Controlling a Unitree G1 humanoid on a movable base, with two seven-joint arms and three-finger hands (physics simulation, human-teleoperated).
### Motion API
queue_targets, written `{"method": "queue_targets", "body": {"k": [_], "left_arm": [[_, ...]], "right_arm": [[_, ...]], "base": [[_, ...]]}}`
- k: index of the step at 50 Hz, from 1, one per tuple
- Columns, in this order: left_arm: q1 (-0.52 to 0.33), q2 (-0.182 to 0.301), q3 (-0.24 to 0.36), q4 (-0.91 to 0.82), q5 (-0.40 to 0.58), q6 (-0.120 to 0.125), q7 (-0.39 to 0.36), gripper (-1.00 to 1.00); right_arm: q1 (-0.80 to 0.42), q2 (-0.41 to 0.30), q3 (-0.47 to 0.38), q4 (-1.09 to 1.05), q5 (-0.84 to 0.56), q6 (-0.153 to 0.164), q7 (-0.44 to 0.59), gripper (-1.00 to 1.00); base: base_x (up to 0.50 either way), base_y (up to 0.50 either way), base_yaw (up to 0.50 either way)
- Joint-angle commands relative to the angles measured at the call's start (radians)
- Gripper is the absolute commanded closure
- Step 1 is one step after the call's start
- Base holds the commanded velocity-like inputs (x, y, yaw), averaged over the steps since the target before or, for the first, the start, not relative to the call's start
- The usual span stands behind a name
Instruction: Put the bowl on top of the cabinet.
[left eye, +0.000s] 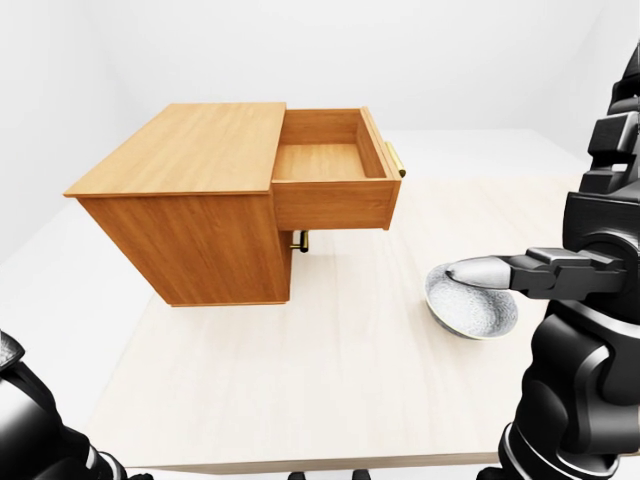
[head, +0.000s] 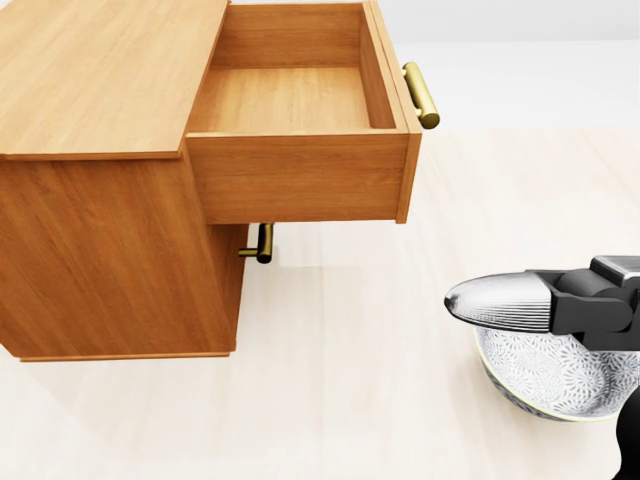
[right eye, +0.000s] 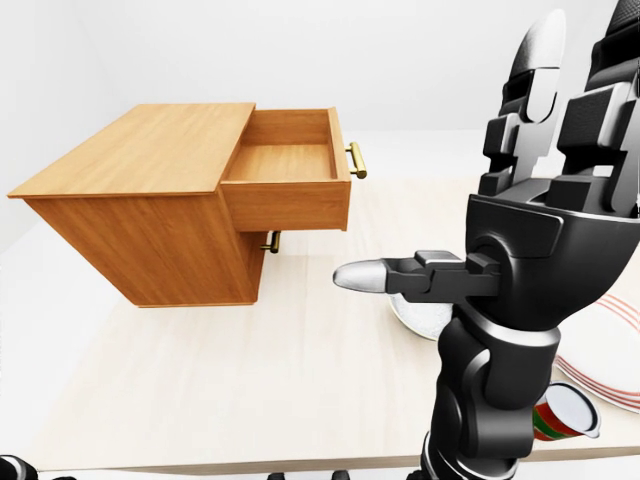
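A patterned grey-white bowl (head: 553, 377) sits on the pale table at the lower right of the head view. My right hand (right eye: 450, 160) is open, its fingers standing upright and its thumb (head: 500, 300) pointing left over the bowl's far-left rim; nothing is gripped. The wooden cabinet (left eye: 190, 148) stands at the left with a flat, bare top. Its upper drawer (left eye: 330, 160) is pulled out and empty. A brass handle (head: 262, 243) of the lower drawer shows beneath it. Only a dark part of my left arm (left eye: 30, 430) shows at the left-eye view's bottom left; its hand is out of view.
A red-ringed white plate (right eye: 600, 370) and a red-and-green cup (right eye: 562, 415) lie at the table's right, behind my right arm. The table's near edge (left eye: 300, 462) runs along the bottom of the left-eye view.
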Motion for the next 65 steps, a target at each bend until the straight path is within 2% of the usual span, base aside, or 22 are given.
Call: {"method": "queue_targets", "body": {"k": [1, 15, 33, 37, 39, 41, 42, 43, 44, 47, 48, 50, 54, 55, 56, 57, 58, 60, 61, 63, 64, 65], "left_arm": [[-0.005, -0.003, 0.008, -0.009, -0.009, 0.000, 0.006, -1.00], [-0.003, 0.001, 0.010, -0.009, -0.025, 0.000, 0.015, -1.00], [0.002, -0.004, -0.002, -0.005, 0.001, 0.000, -0.003, -1.00], [-0.001, -0.003, 0.004, -0.008, -0.007, 0.000, 0.002, -1.00], [0.003, -0.002, 0.000, -0.006, -0.001, 0.000, -0.002, -1.00], [0.008, -0.004, -0.002, -0.008, 0.006, 0.000, -0.007, -1.00], [0.011, -0.006, -0.003, -0.009, 0.011, 0.000, -0.010, -1.00], [0.012, -0.008, -0.004, -0.008, 0.015, 0.000, -0.014, -1.00], [0.020, -0.010, -0.005, -0.010, 0.023, 0.000, -0.021, -1.00], [0.015, -0.014, 0.008, -0.028, 0.004, 0.000, -0.009, -1.00], [0.015, -0.014, 0.009, -0.033, 0.000, 0.000, -0.005, -1.00], [0.015, -0.013, 0.008, -0.032, -0.002, 0.000, -0.004, -1.00], [0.017, -0.013, 0.012, -0.035, -0.002, 0.000, -0.007, -1.00], [0.015, -0.013, 0.015, -0.037, -0.008, 0.000, -0.003, -1.00], [0.014, -0.011, 0.017, -0.037, -0.013, 0.000, 0.000, -1.00], [0.013, -0.009, 0.016, -0.035, -0.014, 0.000, 0.003, -1.00], [0.013, -0.009, 0.014, -0.033, -0.014, 0.000, 0.004, -1.00], [0.019, -0.007, 0.005, -0.028, -0.002, 0.000, -0.002, -1.00], [0.017, -0.008, 0.007, -0.030, -0.005, 0.000, -0.001, -1.00], [0.014, -0.008, 0.011, -0.033, -0.010, 0.000, 0.003, -1.00], [0.024, -0.009, 0.001, -0.025, 0.010, 0.000, -0.010, -1.00], [0.016, -0.010, 0.010, -0.033, -0.005, 0.000, -0.001, -1.00]], "right_arm": [[-0.009, -0.006, -0.009, -0.011, 0.021, 0.000, -0.009, -1.00], [-0.003, -0.007, -0.004, -0.009, 0.030, 0.000, -0.015, -1.00], [0.005, 0.001, -0.004, 0.017, 0.034, 0.000, -0.034, -1.00], [0.005, 0.012, -0.011, 0.042, 0.026, 0.000, -0.068, -1.00], [-0.002, 0.029, -0.040, 0.047, 0.084, 0.000, -0.070, -1.00], [0.004, 0.001, -0.013, 0.073, 0.051, 0.000, -0.097, -1.00], [-0.003, 0.012, -0.023, 0.076, 0.064, 0.000, -0.103, -1.00], [-0.014, 0.023, -0.036, 0.071, 0.081, 0.000, -0.120, -1.00], [-0.063, 0.036, -0.057, 0.066, 0.093, 0.000, -0.186, -1.00], [-0.131, 0.037, -0.094, 0.014, 0.205, 0.000, -0.221, -1.00], [-0.142, 0.028, -0.095, 0.006, 0.212, 0.000, -0.247, -1.00], [-0.130, 0.015, -0.104, 0.004, 0.253, 0.000, -0.230, -1.00], [-0.103, -0.023, -0.089, 0.077, 0.249, 0.000, -0.245, -1.00], [-0.091, -0.045, -0.073, 0.080, 0.247, 0.000, -0.222, -1.00], [-0.056, -0.093, -0.038, 0.061, 0.233, 0.000, -0.146, -1.00], [-0.087, -0.073, -0.073, 0.079, 0.229, 0.000, -0.186, -1.00], [-0.117, -0.034, -0.126, 0.084, 0.294, 0.000, -0.190, -1.00], [-0.095, -0.102, -0.069, 0.098, 0.259, 0.000, -0.149, -1.00], [-0.091, -0.109, -0.062, 0.098, 0.254, 0.000, -0.127, -1.00], [-0.098, -0.057, -0.110, 0.127, 0.288, 0.000, -0.145, -1.00], [-0.080, -0.117, -0.080, 0.140, 0.244, 0.000, -0.122, -1.00], [-0.091, -0.142, -0.105, 0.136, 0.294, 0.000, -0.069, -1.00]], "base": [[0.25, 0.50, 0.00], [0.26, 0.50, 0.00], [0.25, 0.50, 0.00], [0.14, 0.25, 0.00], [0.00, 0.00, 0.00], [0.00, 0.00, 0.00], [0.00, 0.00, 0.00], [0.00, 0.00, 0.00], [0.00, 0.00, 0.00], [0.00, 0.00, 0.00], [0.00, 0.00, 0.00], [0.00, 0.00, 0.00], [0.00, 0.00, 0.00], [0.00, 0.00, 0.00], [0.00, 0.00, 0.00], [0.00, 0.00, 0.00], [0.00, 0.00, 0.00], [0.00, 0.00, 0.00], [0.00, 0.00, 0.00], [0.00, 0.00, 0.00], [0.00, 0.00, 0.00], [0.00, 0.00, 0.00]]}}
